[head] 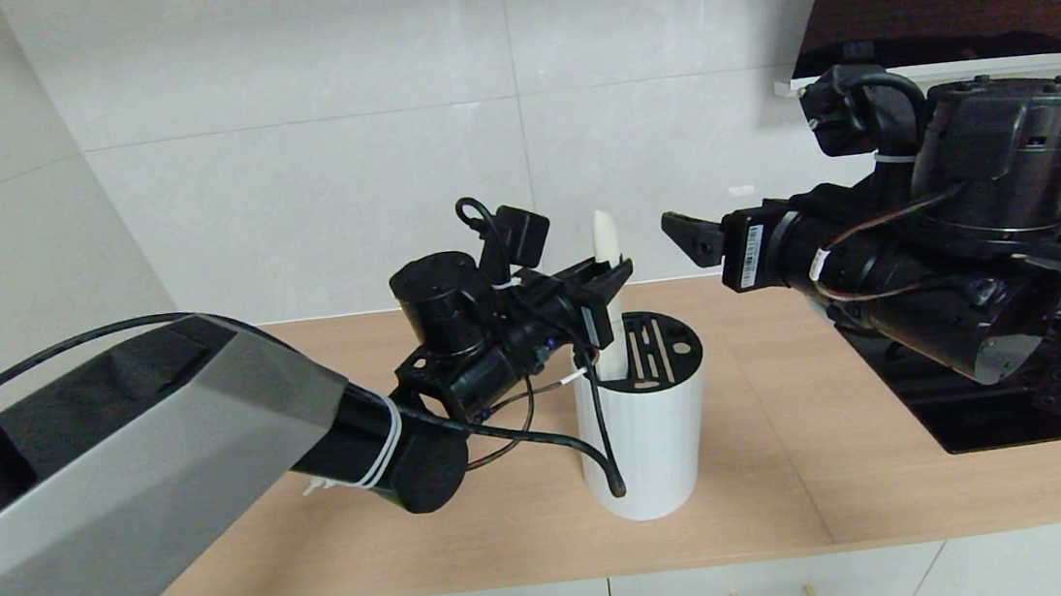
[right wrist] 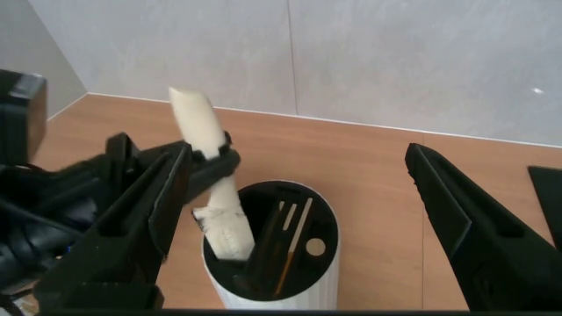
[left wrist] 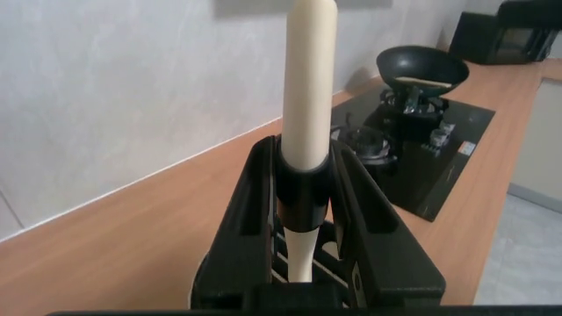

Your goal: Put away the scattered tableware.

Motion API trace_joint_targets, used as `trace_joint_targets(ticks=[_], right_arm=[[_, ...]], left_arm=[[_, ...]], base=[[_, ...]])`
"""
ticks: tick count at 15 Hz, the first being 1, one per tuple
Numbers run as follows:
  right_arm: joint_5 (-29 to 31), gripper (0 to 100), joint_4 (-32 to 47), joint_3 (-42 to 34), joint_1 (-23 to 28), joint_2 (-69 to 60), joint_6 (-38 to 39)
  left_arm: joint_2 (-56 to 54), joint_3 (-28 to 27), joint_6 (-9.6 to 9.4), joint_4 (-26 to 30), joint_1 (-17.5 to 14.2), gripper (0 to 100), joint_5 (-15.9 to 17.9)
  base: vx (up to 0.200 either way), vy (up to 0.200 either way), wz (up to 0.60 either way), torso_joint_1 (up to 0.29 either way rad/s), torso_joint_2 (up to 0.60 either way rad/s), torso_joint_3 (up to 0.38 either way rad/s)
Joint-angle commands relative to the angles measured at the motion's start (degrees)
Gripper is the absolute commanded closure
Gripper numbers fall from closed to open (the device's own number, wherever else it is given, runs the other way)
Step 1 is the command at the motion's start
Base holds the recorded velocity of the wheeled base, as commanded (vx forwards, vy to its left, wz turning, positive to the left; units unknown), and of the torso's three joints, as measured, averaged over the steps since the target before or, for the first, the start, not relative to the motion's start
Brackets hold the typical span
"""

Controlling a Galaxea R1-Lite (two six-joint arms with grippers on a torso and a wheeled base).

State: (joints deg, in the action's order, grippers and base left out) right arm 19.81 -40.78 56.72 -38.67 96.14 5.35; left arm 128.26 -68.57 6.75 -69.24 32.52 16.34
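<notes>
The left gripper (head: 609,279) is clamped on a cream, rounded, smooth-handled utensil (head: 605,232), which stands nearly upright above a white cylindrical holder with a black slotted top (head: 646,433) on the pale wooden countertop (head: 782,478). The utensil's lower end reaches into the holder at the side nearest the left arm; its working end is hidden, so I cannot tell what kind of utensil it is. The handle looks stiff, light and rather slick (a glossy round shaft may twist between flat pads), so a firm hold low on the handle, close to the holder's top, seems best for guiding it down a slot. The right gripper (head: 690,236) hangs beside the holder, its fingers spread wide and holding nothing.
</notes>
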Motion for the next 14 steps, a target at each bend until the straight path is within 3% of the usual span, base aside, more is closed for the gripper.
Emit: trace_joint_targets(ticks=[1,14], right_arm=[[0.0,0,0.0,0.0,0.0,0.1,0.0],[0.0,0,0.0,-0.1,-0.1,0.2,0.0]], left_arm=[[1.5,-0.2,0.01,0.0,0.2,100,0.0],[3.9,-0.6,0.01,0.0,1.1,100,-0.2]], base=[[0.000,0.000,0.00,0.000,0.00,0.000],[0.000,0.000,0.00,0.000,0.00,0.000]])
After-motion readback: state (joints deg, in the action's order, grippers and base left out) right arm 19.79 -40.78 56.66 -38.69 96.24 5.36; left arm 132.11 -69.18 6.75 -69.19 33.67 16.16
